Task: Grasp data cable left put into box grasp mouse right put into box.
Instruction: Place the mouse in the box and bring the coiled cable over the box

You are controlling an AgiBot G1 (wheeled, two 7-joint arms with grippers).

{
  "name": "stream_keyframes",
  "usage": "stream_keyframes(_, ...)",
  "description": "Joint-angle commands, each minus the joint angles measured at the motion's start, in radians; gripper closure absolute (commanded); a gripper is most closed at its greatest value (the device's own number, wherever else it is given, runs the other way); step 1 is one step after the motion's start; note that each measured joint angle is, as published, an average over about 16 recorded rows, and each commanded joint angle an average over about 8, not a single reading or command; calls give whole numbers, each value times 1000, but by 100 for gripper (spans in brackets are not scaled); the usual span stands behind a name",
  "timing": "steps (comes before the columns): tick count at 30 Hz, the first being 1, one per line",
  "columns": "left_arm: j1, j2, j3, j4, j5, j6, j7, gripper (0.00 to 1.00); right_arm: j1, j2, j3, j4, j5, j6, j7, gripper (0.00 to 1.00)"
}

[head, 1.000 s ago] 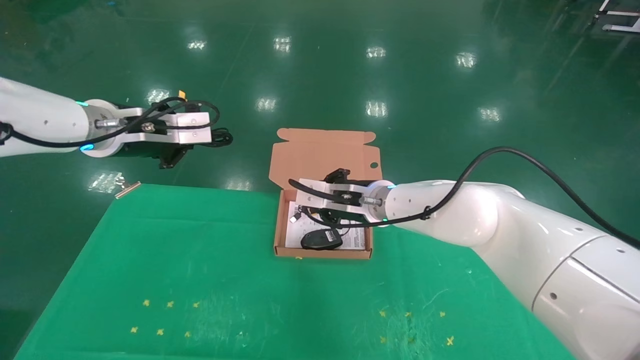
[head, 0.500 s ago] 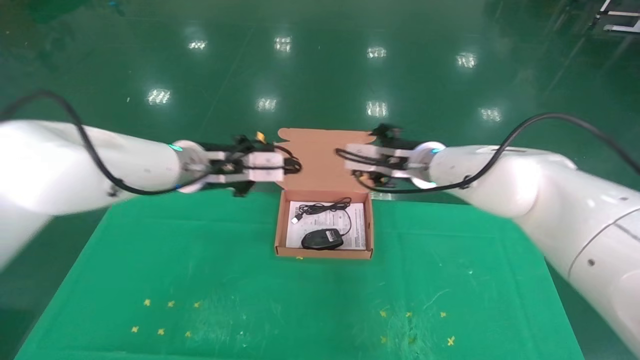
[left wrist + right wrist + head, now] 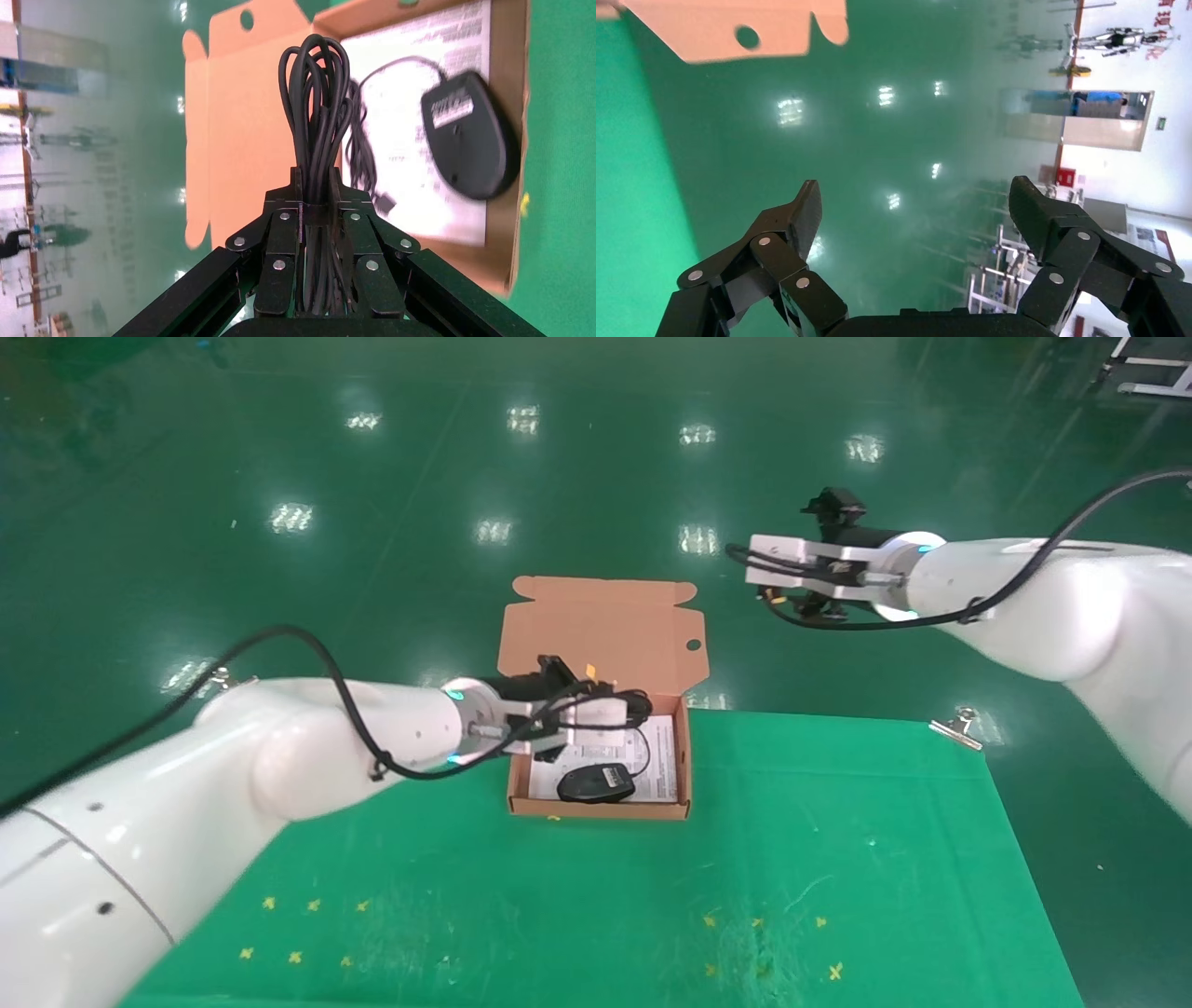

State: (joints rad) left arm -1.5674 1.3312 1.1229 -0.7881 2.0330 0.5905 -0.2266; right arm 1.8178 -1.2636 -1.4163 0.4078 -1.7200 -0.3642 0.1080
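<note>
My left gripper (image 3: 626, 710) is shut on the data cable (image 3: 639, 704), a looped black bundle, and holds it over the far part of the open salmon box (image 3: 596, 809). In the left wrist view the cable (image 3: 314, 105) stands up between the closed fingers of the left gripper (image 3: 315, 179), in front of the box lid (image 3: 239, 126). The black mouse (image 3: 596, 782) lies inside the box on the white sheet (image 3: 663, 756), label up, with its own cord (image 3: 365, 140) beside it. My right gripper (image 3: 792, 589) is open and empty, raised beyond the table to the box's right (image 3: 916, 203).
The box stands at the far middle edge of the green cloth table (image 3: 596, 896), its lid (image 3: 605, 631) hanging back over the edge. Metal clips hold the cloth at the far right corner (image 3: 957, 727) and far left corner (image 3: 223, 680). Green floor lies beyond.
My left arm swung in from the far left with the cable to above the box. My right arm left the mouse in the box and drew back up and to the right.
</note>
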Motion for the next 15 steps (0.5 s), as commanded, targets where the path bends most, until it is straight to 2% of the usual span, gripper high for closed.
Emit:
stream_keyframes(1,14,27,5,39,-19,-32,37,100,9,8,-2,-6,-6,0,2,0)
stream_keyframes(7,37,39,68,78,-108,-100,89,100,26,54,-13,39,-26,-31,23,0)
stream_keyframes(15,36,43,160,82,-204,-175,109,100,46,110,-31,114,-68,-64,83,0)
